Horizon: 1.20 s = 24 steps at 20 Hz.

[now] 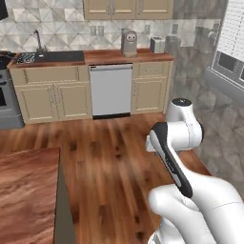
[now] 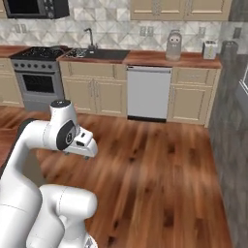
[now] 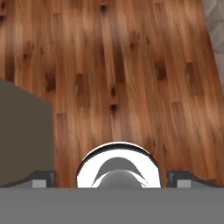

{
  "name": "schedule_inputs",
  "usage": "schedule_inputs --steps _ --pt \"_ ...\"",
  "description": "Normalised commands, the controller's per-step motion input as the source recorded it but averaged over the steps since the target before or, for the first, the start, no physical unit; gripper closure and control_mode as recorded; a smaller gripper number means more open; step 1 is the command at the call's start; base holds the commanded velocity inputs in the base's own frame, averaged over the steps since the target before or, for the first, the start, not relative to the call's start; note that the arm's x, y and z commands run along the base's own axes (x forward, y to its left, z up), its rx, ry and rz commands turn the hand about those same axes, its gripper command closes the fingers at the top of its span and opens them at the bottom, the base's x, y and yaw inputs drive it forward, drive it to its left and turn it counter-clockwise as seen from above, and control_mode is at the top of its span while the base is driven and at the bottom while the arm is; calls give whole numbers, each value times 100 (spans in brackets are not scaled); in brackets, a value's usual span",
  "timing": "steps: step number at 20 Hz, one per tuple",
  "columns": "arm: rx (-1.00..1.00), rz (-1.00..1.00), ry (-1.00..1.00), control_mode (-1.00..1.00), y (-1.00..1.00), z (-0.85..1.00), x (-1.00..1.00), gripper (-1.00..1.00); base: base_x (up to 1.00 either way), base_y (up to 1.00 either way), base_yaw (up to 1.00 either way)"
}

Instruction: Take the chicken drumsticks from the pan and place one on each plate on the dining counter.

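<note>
A: The gripper (image 3: pixel 112 177) has its jaws spread wide and carries nothing; beneath it lies only glossy wood-plank floor (image 3: pixel 131 78).

B: And the drumsticks?

A: Too small to make out from here. The pan cannot be picked out either, though the stove (image 2: pixel 38 72) stands far ahead of the hand and to its left. A corner of the dining counter (image 1: pixel 26 190), glossy reddish wood-grain, sits close on the hand's left.

B: So the step looks like the approach?

A: Likely. The base should close on the stove squarely, the arm (image 2: pixel 48 140) staying folded clear of the counter edge, jaws left wide for a small, rounded, probably slippery piece.
</note>
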Motion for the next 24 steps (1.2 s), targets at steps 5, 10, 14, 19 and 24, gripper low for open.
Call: schedule_inputs --steps 5,10,14,19,24 --pt "0 0 0 100 0 0 0 -100 100 1 2" --pt "0 0 0 100 0 0 0 -100 100 0 16" --pt "0 0 0 100 0 0 0 -100 100 0 26" --pt "0 0 0 100 0 0 0 -100 100 0 38" --pt "0 0 0 100 0 0 0 -100 100 0 45"
